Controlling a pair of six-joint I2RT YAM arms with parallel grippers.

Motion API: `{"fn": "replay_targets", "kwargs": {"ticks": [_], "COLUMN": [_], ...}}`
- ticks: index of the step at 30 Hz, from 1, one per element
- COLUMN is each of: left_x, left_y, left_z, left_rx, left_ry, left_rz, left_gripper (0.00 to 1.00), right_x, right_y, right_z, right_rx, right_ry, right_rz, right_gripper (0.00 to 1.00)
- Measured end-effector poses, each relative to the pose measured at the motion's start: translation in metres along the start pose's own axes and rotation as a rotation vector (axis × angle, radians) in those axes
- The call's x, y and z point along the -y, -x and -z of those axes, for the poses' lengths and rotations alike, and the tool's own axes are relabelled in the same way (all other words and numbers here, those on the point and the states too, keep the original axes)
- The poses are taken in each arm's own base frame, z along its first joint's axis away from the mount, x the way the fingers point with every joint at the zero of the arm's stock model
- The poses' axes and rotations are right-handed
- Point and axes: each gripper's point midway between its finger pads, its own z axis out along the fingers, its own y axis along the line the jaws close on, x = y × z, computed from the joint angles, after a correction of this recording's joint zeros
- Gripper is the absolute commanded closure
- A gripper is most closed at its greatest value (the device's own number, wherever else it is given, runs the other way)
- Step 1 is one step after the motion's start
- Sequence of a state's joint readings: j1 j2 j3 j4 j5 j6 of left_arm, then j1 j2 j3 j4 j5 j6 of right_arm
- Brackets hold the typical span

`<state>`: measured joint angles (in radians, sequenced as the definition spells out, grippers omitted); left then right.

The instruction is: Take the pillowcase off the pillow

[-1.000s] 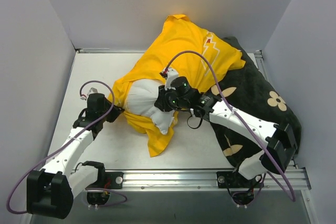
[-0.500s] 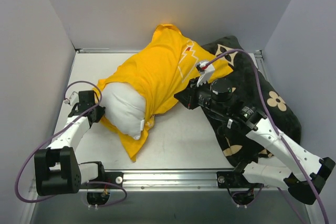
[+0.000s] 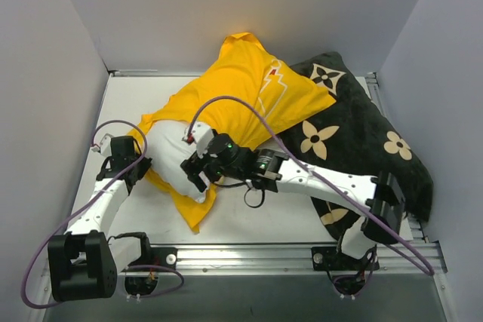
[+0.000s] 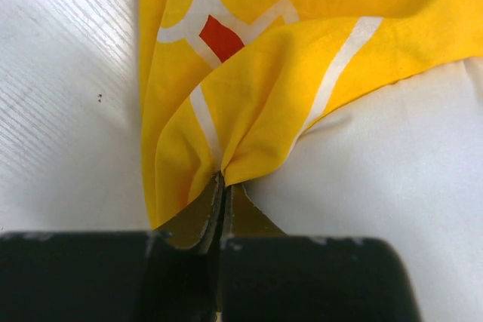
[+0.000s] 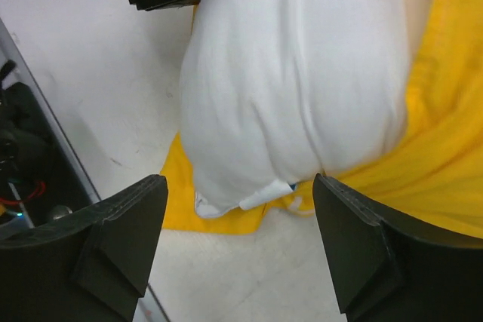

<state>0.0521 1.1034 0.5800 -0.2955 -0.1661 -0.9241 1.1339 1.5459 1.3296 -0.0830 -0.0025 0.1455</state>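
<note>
The black flowered pillow (image 3: pixel 355 133) is seen at the right. The pillowcase (image 3: pixel 241 96) is spread from far middle to near left, where the pillow (image 3: pixel 170 157) is exposed. A pillowcase fold is clamped by the left gripper (image 4: pixel 224 194). The right gripper (image 5: pixel 240 186) is held with jaws apart over the pillow's end.

- No word, number or brand name can be read in any of the views.
- The pillowcase (image 3: pixel 234 99), upper middle of the top view, carries only print: white outlines and a red-orange patch (shapes, not letters).
- The black pillow (image 3: pixel 355 148), at the right of the top view, bears tan flower and four-pointed marks with no lettering.
- The small tag (image 5: pixel 260 195) at a corner of the pillow (image 5: pixel 302 73), lower middle of the right wrist view, shows nothing legible.
</note>
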Motion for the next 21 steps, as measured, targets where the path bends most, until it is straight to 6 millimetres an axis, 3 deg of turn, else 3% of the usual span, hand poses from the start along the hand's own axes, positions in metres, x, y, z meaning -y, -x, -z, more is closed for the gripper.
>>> {"fn": "replay_targets", "kwargs": {"ticks": [5,11,19,20,21], "left_x": [0.003,0.005,0.008,0.009,0.009], "left_y": [-0.001,-0.002,-0.002,-0.002,-0.002], "left_z": [0.004,0.009,0.016,0.017,0.018], "left_rx": [-0.007,-0.013,-0.015,-0.017,-0.02], "left_ry": [-0.026,-0.047,-0.074,-0.077,-0.08], "left_rz": [-0.015,-0.034,-0.046,-0.047,-0.048], "left_gripper": [1.0,1.0,1.0,1.0,1.0], "right_x": [-0.028,-0.038,-0.014,-0.011,-0.007], "right_y": [-0.003,-0.026,-0.054,-0.057,-0.058], "right_z": [-0.05,-0.098,-0.142,-0.145,-0.147], "right_rx": [-0.002,-0.036,-0.11,-0.116,-0.119], "right_ry": [-0.025,-0.099,-0.255,-0.276,-0.299], "right_rz": [0.196,0.369,0.481,0.486,0.488], "right_gripper": [0.07,0.0,0.02,0.04,0.17]}}
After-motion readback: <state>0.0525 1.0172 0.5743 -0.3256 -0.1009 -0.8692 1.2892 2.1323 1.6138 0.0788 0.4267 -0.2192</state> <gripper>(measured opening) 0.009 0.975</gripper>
